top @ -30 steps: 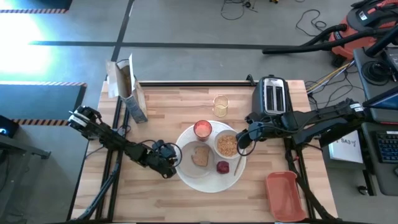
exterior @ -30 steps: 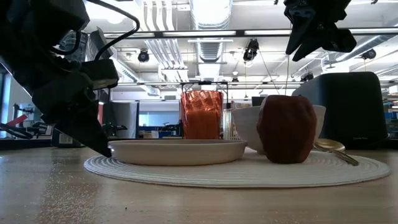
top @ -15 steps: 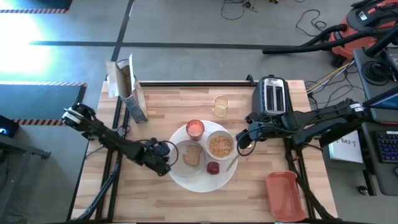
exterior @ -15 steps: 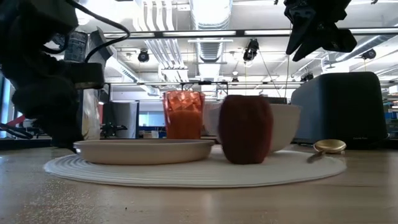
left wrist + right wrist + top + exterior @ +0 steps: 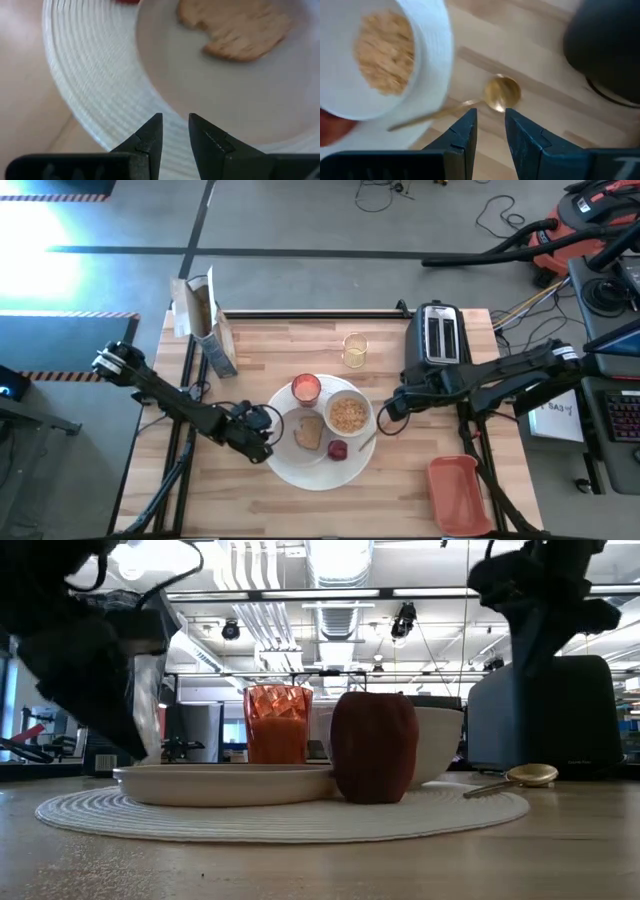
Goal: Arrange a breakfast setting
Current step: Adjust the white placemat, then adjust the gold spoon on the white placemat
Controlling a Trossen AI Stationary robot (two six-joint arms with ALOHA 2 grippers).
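From the right wrist, narrow-gapped right pincer (image 5: 487, 137) hangs over gold spoon (image 5: 490, 97), unclear overhead

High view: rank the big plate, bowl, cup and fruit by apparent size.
1. Big plate
2. Bowl
3. Cup
4. Fruit
All sit close together seen from straight above, so nearness hardly skews the order.

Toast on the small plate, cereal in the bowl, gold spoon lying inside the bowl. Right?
Not quite. The gold spoon lies outside the white bowl, its scoop on the bare wood, as the right wrist view shows. The toast on the smaller plate and the cereal are right.
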